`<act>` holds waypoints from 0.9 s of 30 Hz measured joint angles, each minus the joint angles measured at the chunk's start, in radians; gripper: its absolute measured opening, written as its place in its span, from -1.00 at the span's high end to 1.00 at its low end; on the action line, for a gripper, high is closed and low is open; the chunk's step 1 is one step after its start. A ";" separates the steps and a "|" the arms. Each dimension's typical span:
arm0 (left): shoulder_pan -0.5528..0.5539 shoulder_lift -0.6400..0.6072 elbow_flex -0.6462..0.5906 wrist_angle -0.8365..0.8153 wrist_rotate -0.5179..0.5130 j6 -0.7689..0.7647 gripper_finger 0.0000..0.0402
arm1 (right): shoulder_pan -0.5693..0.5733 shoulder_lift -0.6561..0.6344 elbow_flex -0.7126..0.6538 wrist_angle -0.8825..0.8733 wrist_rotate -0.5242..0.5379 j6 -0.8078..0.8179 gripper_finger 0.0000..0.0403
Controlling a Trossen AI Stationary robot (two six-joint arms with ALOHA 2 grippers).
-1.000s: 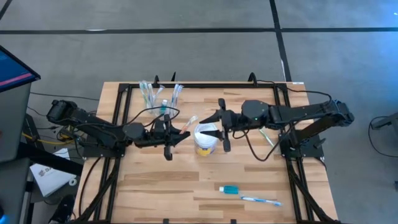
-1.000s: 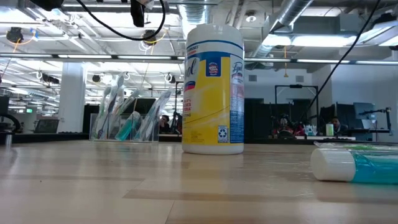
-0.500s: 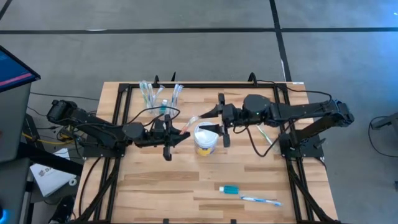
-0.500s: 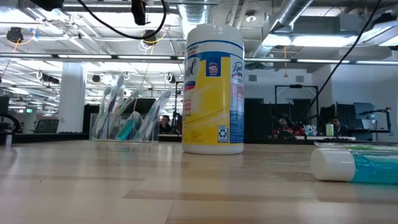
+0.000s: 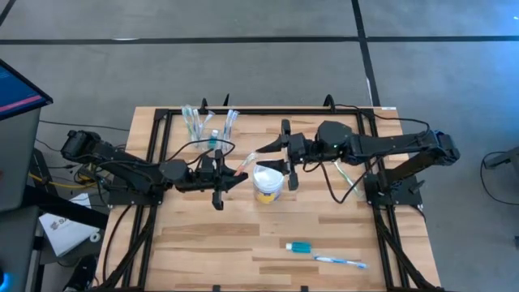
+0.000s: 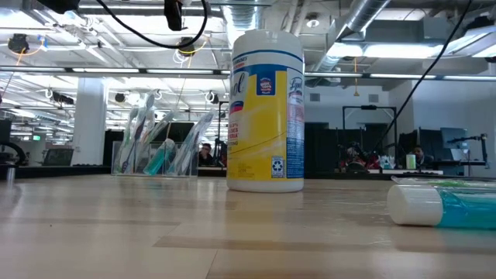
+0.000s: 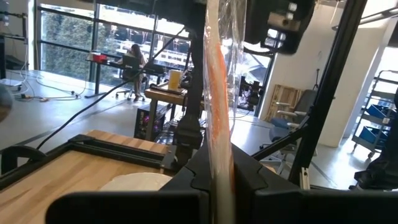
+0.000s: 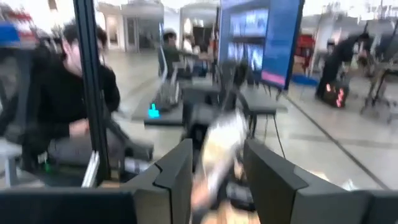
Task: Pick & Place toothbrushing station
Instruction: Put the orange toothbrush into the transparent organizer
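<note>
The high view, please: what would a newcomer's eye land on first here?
Probably the two dark arms meeting at mid-table over the round white-topped, yellow-banded tub: the left gripper is shut on a wrapped orange toothbrush, whose other end lies between the right gripper's open fingers. Next, the see-through plastic organiser stand at the far edge, and the teal tube beside a blue-and-white toothbrush near the front.

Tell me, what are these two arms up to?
Both arms meet above the middle of the wooden table. The left tool is shut on a wrapped toothbrush, holding it out over a yellow wipes tub. The right tool, fingers apart, reaches toward the toothbrush's far end. The clear toothbrushing station waits at the table's back edge.
</note>
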 joint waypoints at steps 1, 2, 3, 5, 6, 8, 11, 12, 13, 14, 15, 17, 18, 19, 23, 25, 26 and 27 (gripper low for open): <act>0.000 0.000 0.000 0.000 0.000 0.000 0.95 | -0.001 0.013 0.004 0.025 -0.007 0.000 0.34; 0.000 0.000 0.000 0.000 0.000 0.000 0.95 | -0.005 0.022 0.006 0.040 -0.013 0.000 0.34; 0.000 0.000 0.000 0.000 0.000 0.000 0.95 | -0.005 0.025 0.001 0.029 -0.016 -0.001 0.35; 0.000 0.000 0.000 -0.001 0.000 0.000 0.95 | -0.004 0.028 -0.001 0.025 -0.018 -0.002 0.38; 0.000 0.000 0.000 -0.002 0.000 0.000 0.95 | -0.006 0.026 0.000 0.026 -0.018 -0.002 0.39; 0.000 0.000 0.000 -0.002 0.000 0.000 0.95 | -0.013 0.020 0.003 0.031 -0.019 0.000 0.43; 0.000 0.000 0.000 -0.002 0.000 0.000 0.95 | -0.011 0.016 0.001 0.030 -0.019 -0.001 0.52; 0.000 0.000 0.000 -0.002 -0.001 0.000 0.95 | -0.011 0.014 0.001 0.035 -0.019 -0.002 0.55; 0.000 0.000 0.000 -0.002 -0.001 0.000 0.95 | -0.011 0.013 0.001 0.036 -0.019 -0.002 0.59; 0.000 0.000 0.000 -0.002 -0.001 0.003 0.95 | -0.011 0.013 0.001 0.037 -0.019 -0.002 0.63; 0.000 0.000 0.000 -0.002 -0.001 0.005 0.95 | -0.011 0.013 0.001 0.036 -0.019 -0.002 0.67; 0.000 0.000 0.000 -0.003 0.000 0.006 0.95 | -0.011 0.013 0.001 0.034 -0.019 -0.002 0.75; 0.000 0.000 0.000 -0.002 0.000 0.007 0.95 | -0.011 0.013 0.001 0.034 -0.020 -0.002 0.81; 0.000 0.000 0.000 -0.002 0.000 0.007 0.95 | -0.011 0.013 0.001 0.034 -0.021 -0.002 0.87; 0.000 0.000 0.000 -0.003 0.000 0.007 0.95 | -0.011 0.013 0.001 0.034 -0.023 -0.015 0.97; 0.000 0.000 0.000 -0.003 0.000 0.007 0.93 | -0.011 0.013 0.001 0.034 -0.024 -0.018 0.99; 0.000 0.000 0.000 -0.004 -0.001 0.007 0.91 | -0.011 0.013 0.001 0.032 -0.025 -0.018 0.99; 0.000 0.000 0.000 -0.005 0.000 0.007 0.89 | -0.011 0.013 0.001 0.030 -0.026 -0.018 0.99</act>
